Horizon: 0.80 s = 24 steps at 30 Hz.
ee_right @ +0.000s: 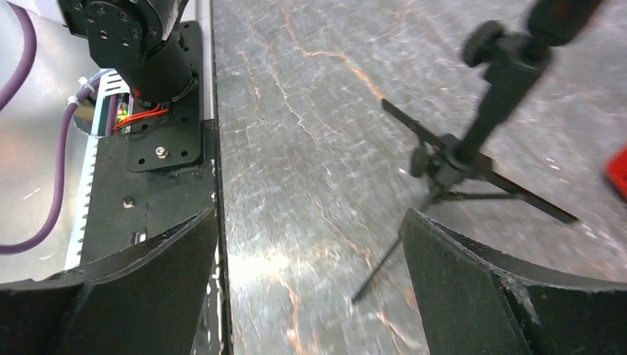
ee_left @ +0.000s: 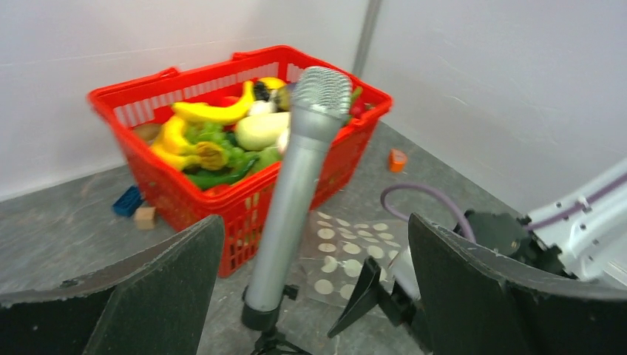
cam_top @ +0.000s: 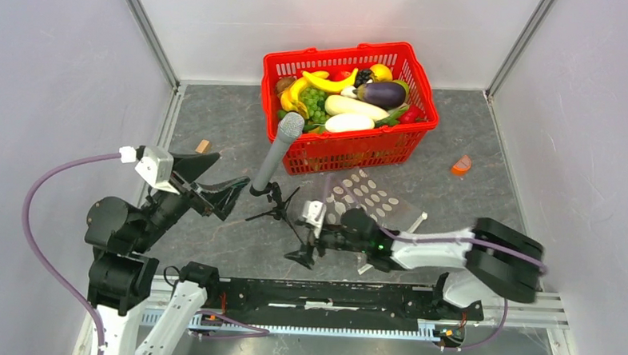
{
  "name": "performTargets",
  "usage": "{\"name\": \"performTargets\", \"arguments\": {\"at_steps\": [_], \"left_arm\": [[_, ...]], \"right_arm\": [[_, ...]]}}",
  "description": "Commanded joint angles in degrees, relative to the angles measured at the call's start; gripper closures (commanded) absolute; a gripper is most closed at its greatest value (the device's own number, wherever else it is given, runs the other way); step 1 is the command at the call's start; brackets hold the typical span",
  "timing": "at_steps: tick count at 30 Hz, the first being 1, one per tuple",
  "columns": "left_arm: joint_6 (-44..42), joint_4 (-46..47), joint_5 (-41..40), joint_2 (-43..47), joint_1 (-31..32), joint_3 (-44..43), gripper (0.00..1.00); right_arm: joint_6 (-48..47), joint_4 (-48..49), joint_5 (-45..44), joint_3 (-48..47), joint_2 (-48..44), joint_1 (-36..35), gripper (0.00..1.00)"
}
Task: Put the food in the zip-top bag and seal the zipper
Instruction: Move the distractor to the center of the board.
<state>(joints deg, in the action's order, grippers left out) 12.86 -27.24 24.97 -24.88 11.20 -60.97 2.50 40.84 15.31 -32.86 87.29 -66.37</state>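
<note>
1. Left claw (cam_top: 215,181): jaws spread wide with nothing between them. It is held above the table (cam_top: 424,142). Both dark fingers (ee_left: 151,292) frame its wrist view.
2. Right claw (cam_top: 304,237): jaws also wide apart and empty, low over the table. Its fingers (ee_right: 503,296) flank bare grey surface.
3. Microphone (cam_top: 278,148): straight ahead of the left claw and near it, leaning on a small black tripod (cam_top: 276,209). The tripod also lies ahead of the right claw, toward its right finger. The two claws face the stand from opposite sides.
4. Red basket (cam_top: 352,153): beyond the microphone as seen from the left claw, and apart from both claws.
5. Food (cam_top: 350,107): piled inside the basket. Yellow bananas, green grapes, white pieces, a purple aubergine and some red bits are visible. Neither claw touches any of it.
6. Zip-top bag (cam_top: 370,194): flat on the table between the basket and the right arm. It lies beside the right claw's wrist on the basket side, with its near edge under that wrist. From the left claw it is ahead and to the right of the microphone.
7. Zipper: I cannot make it out in these views.
8. Orange wedge (cam_top: 461,165): on the table, well apart from the right claw, off the basket's right end.
9. Blue block (ee_left: 127,201) and wooden block (ee_left: 145,217): just beside each other at the basket's left end, ahead and left of the left claw.
</note>
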Motion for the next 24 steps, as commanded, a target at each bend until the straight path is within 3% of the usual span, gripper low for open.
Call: {"name": "performTargets", "arguments": {"at_steps": [1,5,8,11,16,24], "left_arm": [[0.0,5.1,14.6,-3.7,-0.3,-2.8,0.00],[3.5,8.9,19.8,-5.4,-0.3,-2.0,0.01],[4.1,9.3,22.1,-5.3,-0.3,-1.6,0.03],[6.1,11.1,25.2,-4.8,-0.3,-0.4,0.04],[11.5,16.2,26.7,-4.3,-0.3,4.1,0.04],[9.1,14.5,26.3,-7.2,3.7,5.8,0.06]], "right_arm": [[0.2,-0.4,-9.6,8.5,-13.0,-0.2,0.02],[5.2,-5.3,-25.8,16.2,-27.5,-0.2,0.02],[8.9,-14.6,-42.8,19.2,-37.0,0.0,0.02],[12.5,-25.0,-53.7,19.2,-43.1,2.0,0.02],[16.9,-36.7,-56.9,16.2,-46.0,9.3,0.02],[16.6,-39.3,-58.7,14.5,-48.3,14.8,0.02]]}}
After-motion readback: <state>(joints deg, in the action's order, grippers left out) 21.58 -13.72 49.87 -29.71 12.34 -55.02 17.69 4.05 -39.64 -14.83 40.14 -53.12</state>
